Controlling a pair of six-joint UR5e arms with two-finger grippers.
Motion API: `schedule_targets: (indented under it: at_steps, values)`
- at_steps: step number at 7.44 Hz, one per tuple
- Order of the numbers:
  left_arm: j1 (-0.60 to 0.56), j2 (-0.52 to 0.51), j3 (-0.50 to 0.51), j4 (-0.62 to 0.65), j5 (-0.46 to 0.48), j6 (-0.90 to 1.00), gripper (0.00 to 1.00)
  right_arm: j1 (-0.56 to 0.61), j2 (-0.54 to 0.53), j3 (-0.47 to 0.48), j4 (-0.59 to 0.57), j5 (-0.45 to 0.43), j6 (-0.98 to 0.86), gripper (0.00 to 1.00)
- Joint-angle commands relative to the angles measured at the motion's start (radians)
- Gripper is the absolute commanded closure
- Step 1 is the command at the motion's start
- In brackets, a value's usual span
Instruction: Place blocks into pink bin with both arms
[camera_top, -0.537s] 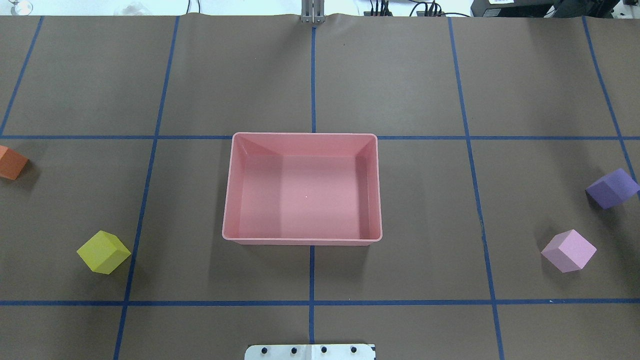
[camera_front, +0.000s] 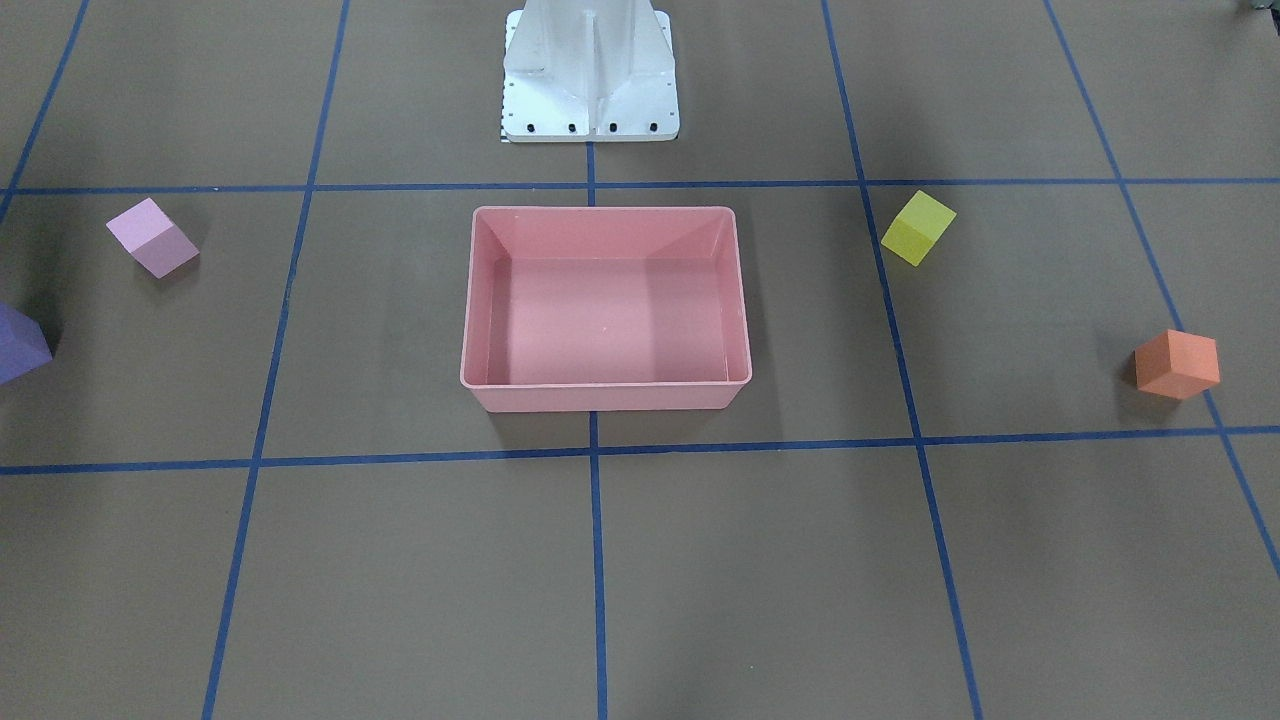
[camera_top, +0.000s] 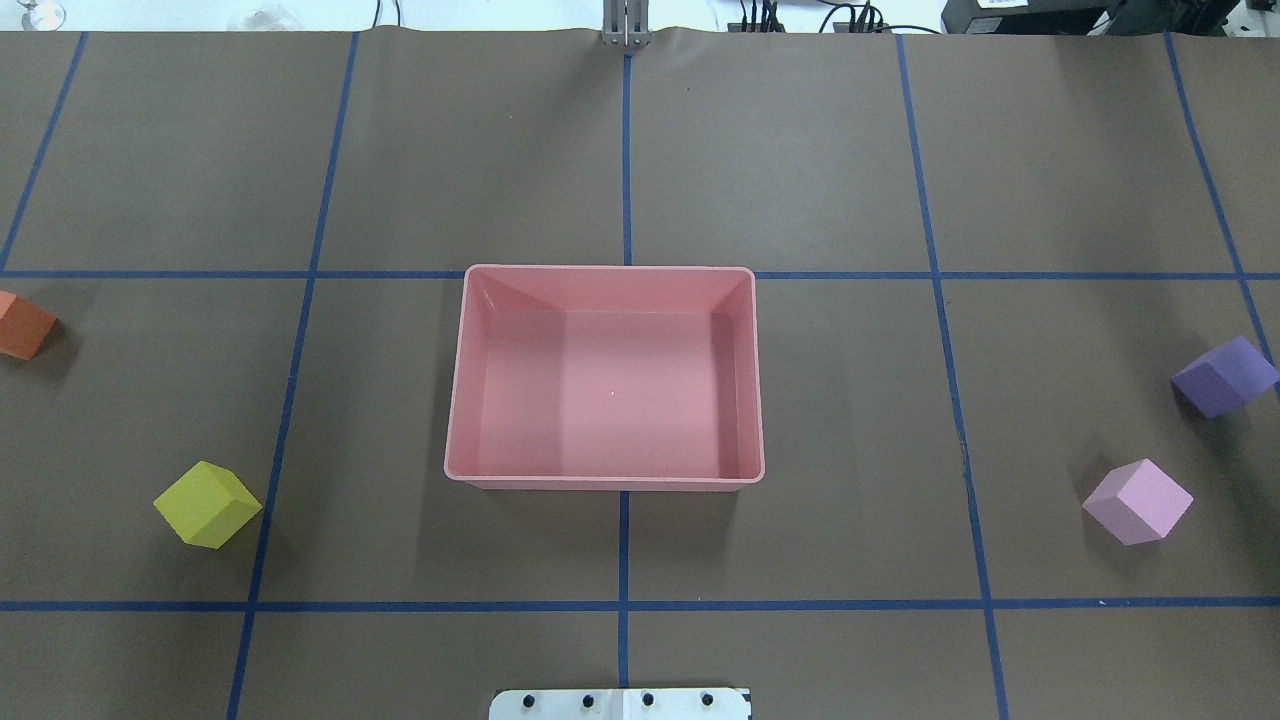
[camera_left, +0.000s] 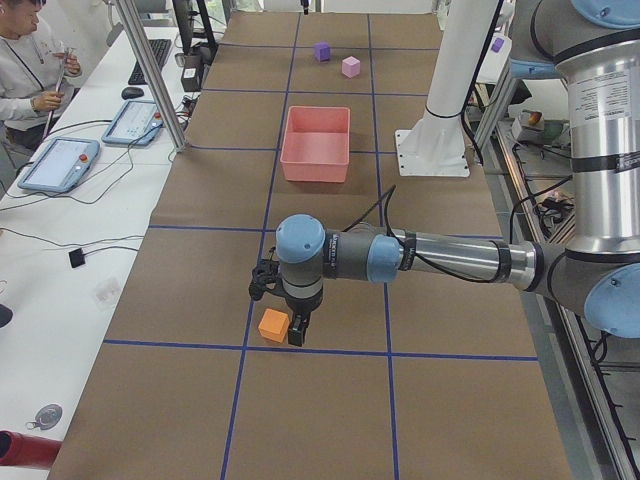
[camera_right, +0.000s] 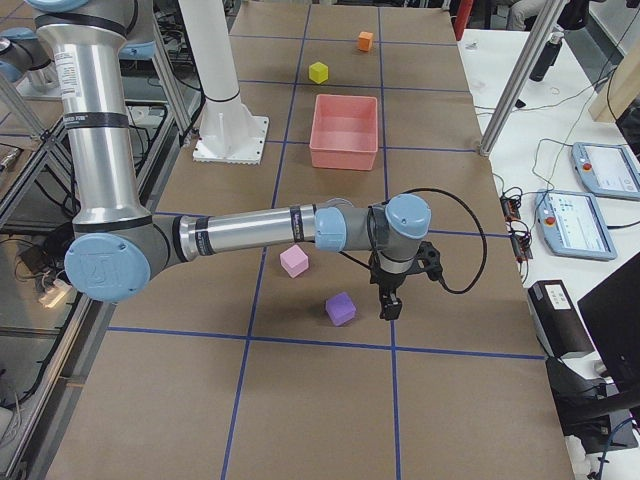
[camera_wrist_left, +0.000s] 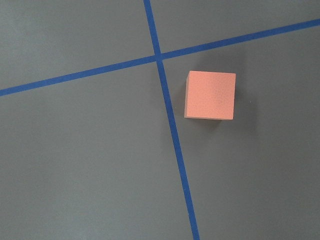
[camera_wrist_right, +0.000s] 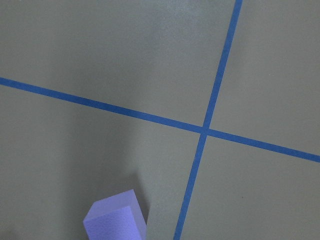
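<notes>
The pink bin (camera_top: 455, 400) sits empty at the table's middle. The yellow block (camera_top: 208, 504) and the orange block (camera_top: 22, 326) lie to its left. The purple block (camera_top: 1224, 376) and the light pink block (camera_top: 1137, 502) lie to its right. My left gripper (camera_left: 290, 335) hangs well above the orange block (camera_left: 273, 324), which the left wrist view shows from above (camera_wrist_left: 210, 95). My right gripper (camera_right: 388, 305) hangs well above the table near the purple block (camera_right: 340, 308), which shows at the bottom of the right wrist view (camera_wrist_right: 114, 217). I cannot tell whether either gripper is open or shut.
The white bolted pedestal (camera_front: 590, 70) stands in front of the bin on the robot's side. Blue tape lines cross the brown table cover. Metal posts (camera_left: 150, 70) and operator desks with tablets stand along the far edge.
</notes>
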Motion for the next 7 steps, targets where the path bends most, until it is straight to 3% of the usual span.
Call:
schedule_targets:
  at_steps: [1, 3, 7]
  values:
    - [0.001, -0.005, -0.018, -0.003, 0.003, 0.004, 0.0, 0.0, 0.0, 0.002, 0.0, 0.002, 0.002, 0.0]
    - [0.013, -0.092, 0.04, -0.047, -0.004, -0.004, 0.0, -0.017, 0.005, 0.005, 0.002, 0.002, 0.031, 0.0]
    - [0.062, -0.115, 0.178, -0.164, -0.02, -0.002, 0.0, -0.112, 0.015, 0.058, 0.002, 0.003, 0.17, 0.0]
